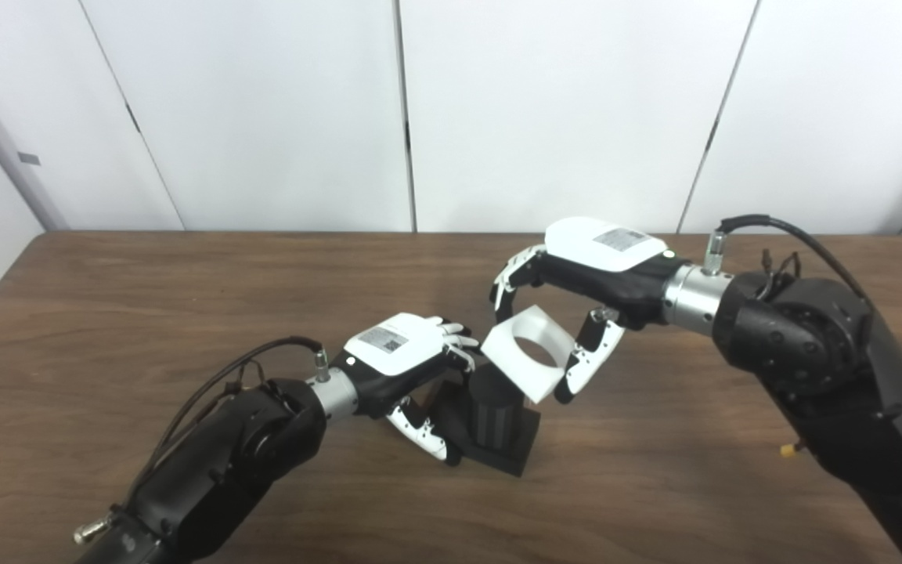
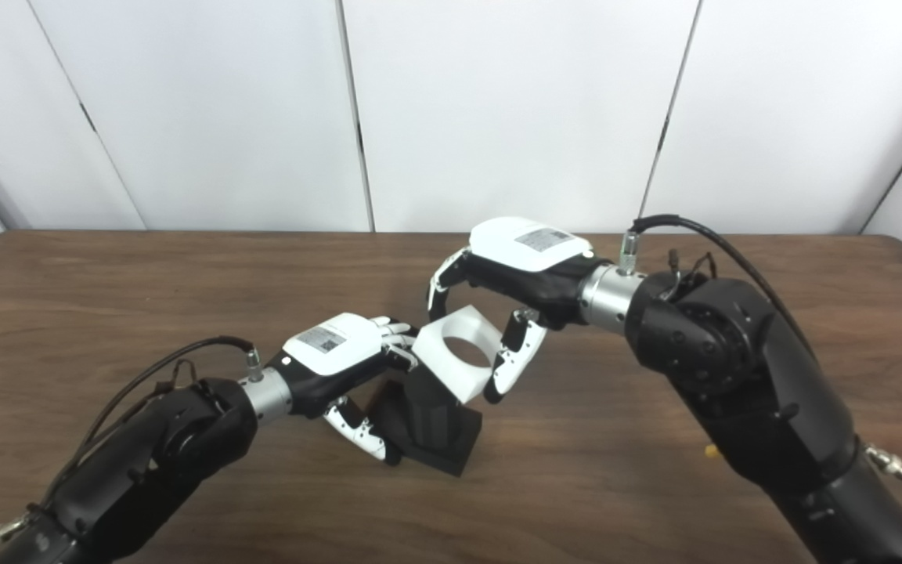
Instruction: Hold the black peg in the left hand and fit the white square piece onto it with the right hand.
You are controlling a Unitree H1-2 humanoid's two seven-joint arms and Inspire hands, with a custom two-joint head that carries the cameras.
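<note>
The fingers (image 1: 507,276) of the right hand (image 1: 600,262) are clamped on the white square piece (image 1: 531,352), which is tilted just above the black peg (image 1: 494,415). Below them, the left hand (image 1: 400,356) is partly open beside the peg's square base, which stands on the table (image 1: 185,298). Because the piece is tilted, I think its round hole could catch on the peg's top edge and jam, or push the peg over.

A dark wooden worktop (image 1: 146,313) was seen in front of white wall panels (image 1: 561,102), which were separated by dark seams.
</note>
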